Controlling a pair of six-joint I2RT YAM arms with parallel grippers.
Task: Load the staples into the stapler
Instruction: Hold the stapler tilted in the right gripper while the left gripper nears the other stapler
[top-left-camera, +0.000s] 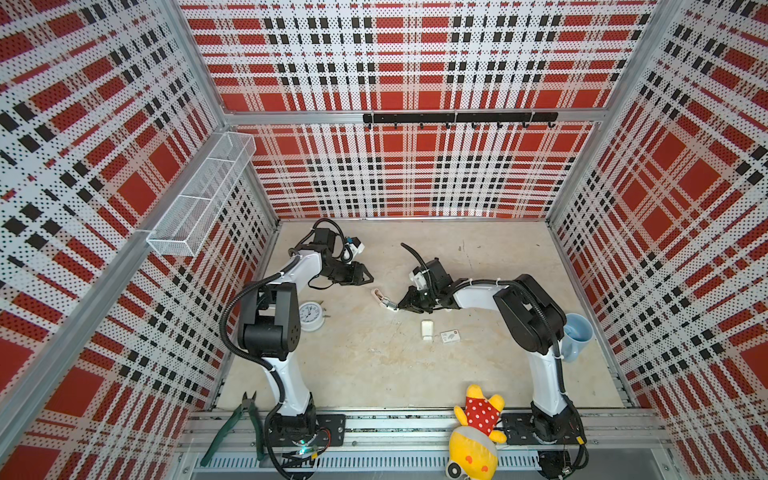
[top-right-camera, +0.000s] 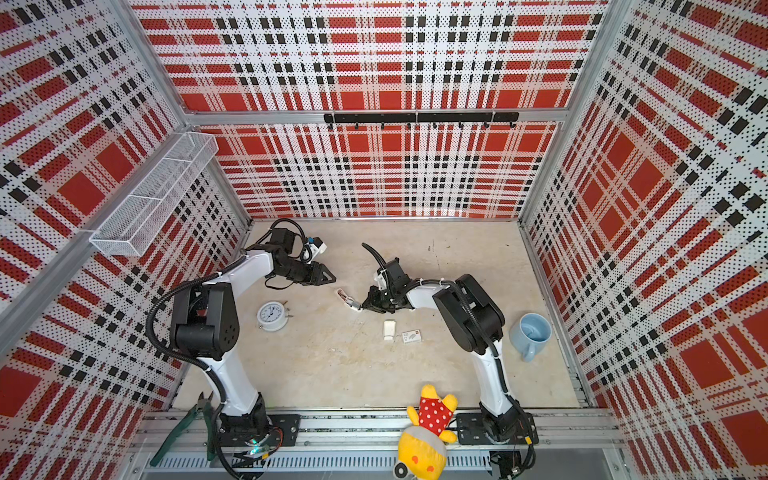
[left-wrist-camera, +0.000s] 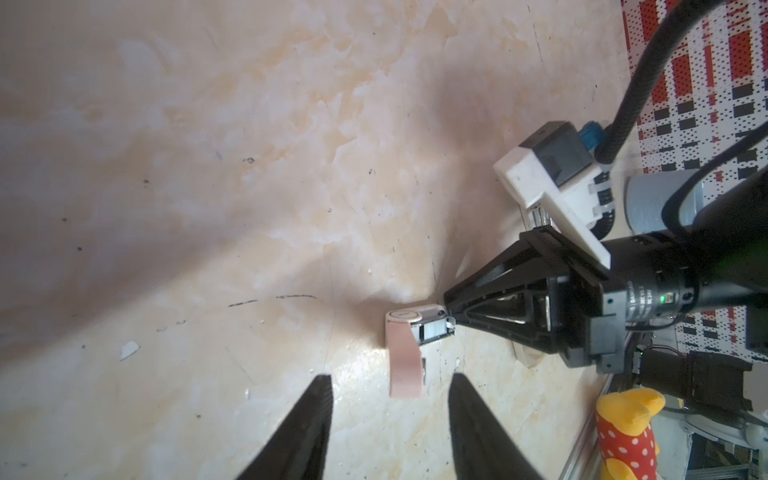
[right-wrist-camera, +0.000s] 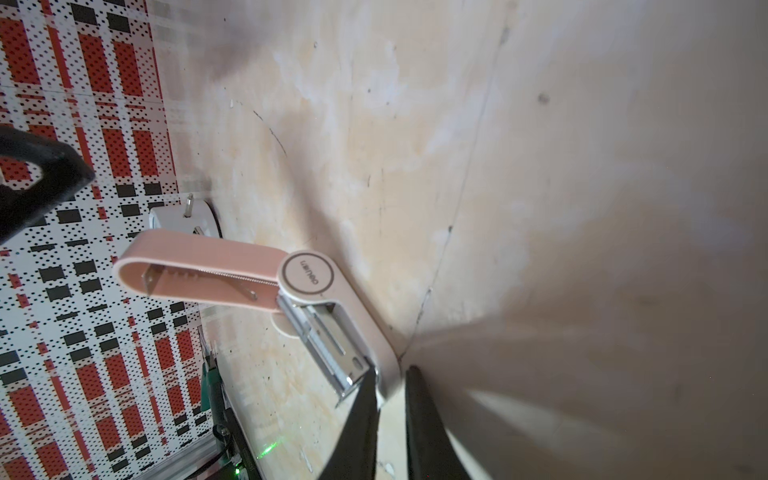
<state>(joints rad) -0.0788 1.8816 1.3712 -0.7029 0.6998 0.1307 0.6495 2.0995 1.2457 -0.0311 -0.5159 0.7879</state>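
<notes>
Right wrist: right gripper (right-wrist-camera: 390, 374) low, pinching tip of open stapler (right-wrist-camera: 305, 274).

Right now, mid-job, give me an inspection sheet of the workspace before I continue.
Surface: beige tabletop, scuffed.
Job's things: pink stapler lid swung open, magazine exposed; staple box on the table; staples not seen loose.
Clutter: alarm clock, blue mug, plush toy, green pliers, small white object.
End effectors: right end effector shut on the stapler's front; left end effector open, empty.
Cables: black conduit on both arms, clear of the stapler.
Surroundings: plaid walls, wire basket, hook rail.
</notes>
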